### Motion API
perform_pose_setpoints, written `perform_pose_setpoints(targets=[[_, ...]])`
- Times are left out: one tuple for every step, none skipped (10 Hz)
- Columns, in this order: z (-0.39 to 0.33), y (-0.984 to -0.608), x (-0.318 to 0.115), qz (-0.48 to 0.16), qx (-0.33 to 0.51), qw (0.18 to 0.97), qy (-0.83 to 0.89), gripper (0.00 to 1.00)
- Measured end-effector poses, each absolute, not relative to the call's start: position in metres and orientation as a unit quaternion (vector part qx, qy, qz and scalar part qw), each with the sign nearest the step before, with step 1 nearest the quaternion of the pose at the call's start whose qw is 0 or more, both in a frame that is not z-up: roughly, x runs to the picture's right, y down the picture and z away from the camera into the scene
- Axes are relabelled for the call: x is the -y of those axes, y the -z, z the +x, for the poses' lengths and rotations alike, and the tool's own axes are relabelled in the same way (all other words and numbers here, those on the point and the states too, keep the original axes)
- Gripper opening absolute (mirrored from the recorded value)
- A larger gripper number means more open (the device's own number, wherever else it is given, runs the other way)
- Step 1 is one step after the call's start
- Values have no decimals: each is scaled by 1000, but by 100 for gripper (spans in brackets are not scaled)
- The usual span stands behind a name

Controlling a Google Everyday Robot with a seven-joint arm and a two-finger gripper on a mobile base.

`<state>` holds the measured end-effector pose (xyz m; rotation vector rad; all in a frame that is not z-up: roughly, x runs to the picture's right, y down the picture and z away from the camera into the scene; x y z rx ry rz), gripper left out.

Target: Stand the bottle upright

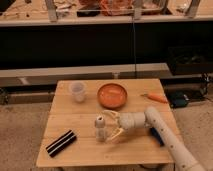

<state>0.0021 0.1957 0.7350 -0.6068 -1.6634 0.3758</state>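
The white arm reaches in from four o'clock; its gripper, fingers spread wide, flanks the upright small clear plastic bottle.

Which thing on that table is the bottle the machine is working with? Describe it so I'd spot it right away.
Look at the wooden table and follow the white arm to its gripper, near the middle. The bottle stands upright right at the gripper's fingers. It is small and clear with a pale cap and narrow neck, unlike the wide-mouthed cup or the orange bowl.
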Motion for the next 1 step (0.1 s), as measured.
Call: perform_pose_setpoints(targets=[[1, -735, -196, -266, 724, 616, -162, 80]])
